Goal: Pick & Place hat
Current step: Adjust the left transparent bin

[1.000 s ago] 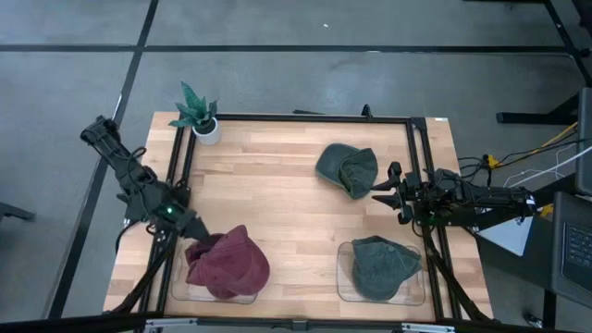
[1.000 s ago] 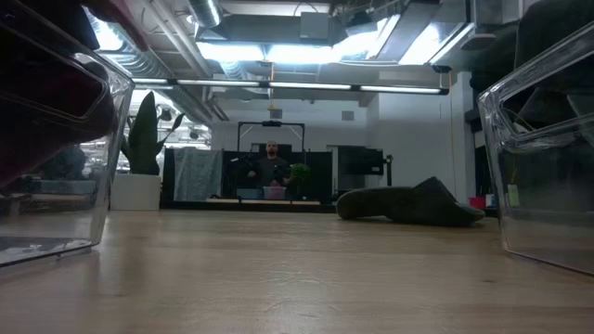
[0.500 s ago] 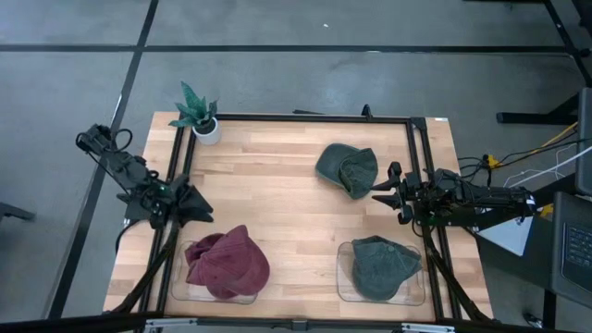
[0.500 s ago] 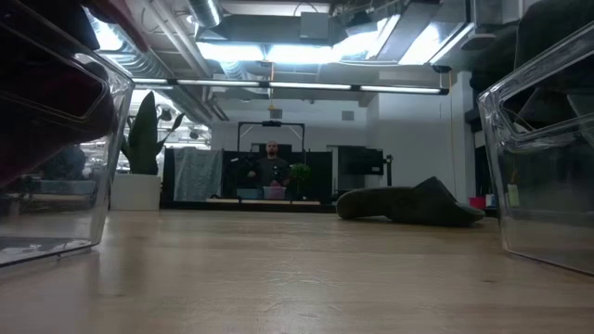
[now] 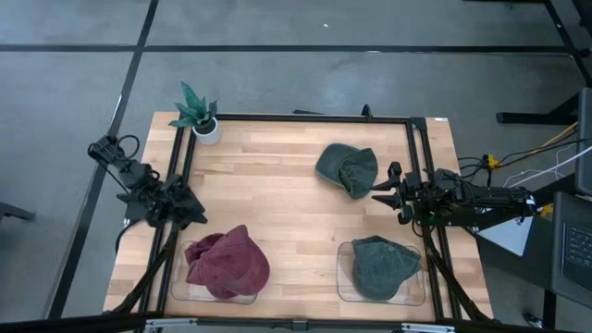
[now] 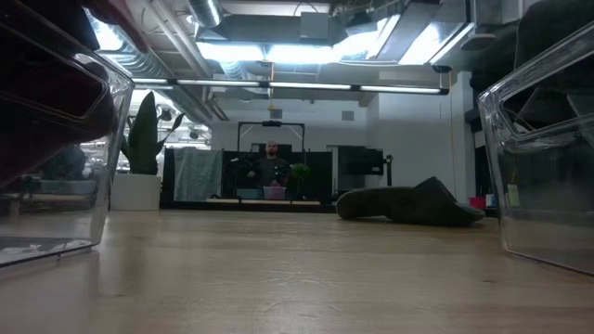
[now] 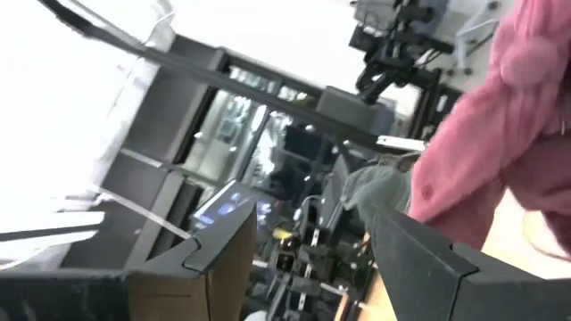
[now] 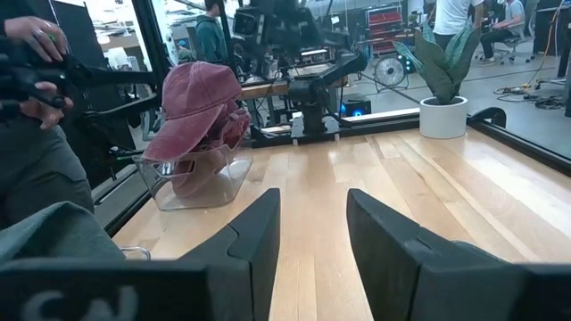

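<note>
Resting in its clear bin (image 5: 242, 294) at the near left of the bench (image 5: 277, 185), the maroon hat (image 5: 228, 263) lies free of the left claw (image 5: 191, 211), which hangs at the left edge of the bench with its fingers apart and nothing between them. A green hat (image 5: 383, 264) fills a second clear bin (image 5: 416, 294) at the near right, and another green hat (image 5: 347, 169) lies loose on the wood toward the far right. The right claw (image 5: 381, 191) waits at the right edge, just beside that loose hat, fingers part-way apart and empty.

The loose hat looks like the one left to move. Soft and slumped, it could fold or slip if pinched only by the brim, and a low approach might shove it across the wood instead of lifting it. The maroon hat mounds well above its bin's walls, so a passing arm could tip it out.

From above, both bins and both arms show together. The level view gives the bin walls at either side, the loose green hat far off, and a potted plant (image 6: 140, 160). The right wrist view shows people (image 8: 40, 116) standing beyond the bench.
</note>
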Controlling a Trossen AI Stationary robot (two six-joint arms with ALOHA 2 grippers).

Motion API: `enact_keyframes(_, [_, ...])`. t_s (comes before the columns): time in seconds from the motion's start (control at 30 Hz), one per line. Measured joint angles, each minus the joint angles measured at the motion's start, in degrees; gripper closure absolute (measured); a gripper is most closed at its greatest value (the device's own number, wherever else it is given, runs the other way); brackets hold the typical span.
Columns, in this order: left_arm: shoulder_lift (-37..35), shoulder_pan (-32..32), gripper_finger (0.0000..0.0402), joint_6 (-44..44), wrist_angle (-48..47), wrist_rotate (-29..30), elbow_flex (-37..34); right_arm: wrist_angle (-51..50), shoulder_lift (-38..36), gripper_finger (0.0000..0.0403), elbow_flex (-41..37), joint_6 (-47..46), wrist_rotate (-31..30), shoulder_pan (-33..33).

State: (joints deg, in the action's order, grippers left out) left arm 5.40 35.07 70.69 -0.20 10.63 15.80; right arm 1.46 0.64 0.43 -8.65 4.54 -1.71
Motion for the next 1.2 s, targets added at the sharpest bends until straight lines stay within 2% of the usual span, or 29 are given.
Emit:
enact_keyframes(0.2, [-5.38, -5.44, 0.0189, -2.22, 3.01, -0.09, -5.89, 0.01, 0.00, 0.0271, 0.00, -0.06, 0.00, 0.02])
enact_keyframes(0.4, [-5.39, -11.51, 0.0187, -7.33, 8.63, 0.95, -10.20, 0.00, 0.00, 0.0271, 0.00, 0.03, 0.01, 0.00])
enact_keyframes(0.57, [-5.39, -15.36, 0.0187, -12.37, 9.52, 4.07, -12.95, 0.01, -0.02, 0.0271, 0.00, 0.05, 0.00, 0.01])
enact_keyframes(0.77, [-5.42, -19.03, 0.0187, -15.95, 8.12, 10.35, -15.33, 0.02, -0.02, 0.0271, 0.00, 0.00, 0.00, 0.01])
enact_keyframes(0.9, [-5.42, -21.43, 0.0187, -12.53, 5.69, 15.26, -15.33, 0.02, -0.01, 0.0271, 0.00, 0.03, 0.00, 0.00])
enact_keyframes(1.07, [-4.94, -24.64, 0.0187, -3.73, 4.52, 26.00, -15.33, 0.00, -0.02, 0.0271, 0.00, 0.05, 0.00, 0.00])
enact_keyframes(1.2, [-4.99, -26.51, 0.0187, -6.77, 4.21, 34.68, -15.33, 0.00, -0.01, 0.0271, 0.00, 0.05, 0.00, 0.02])
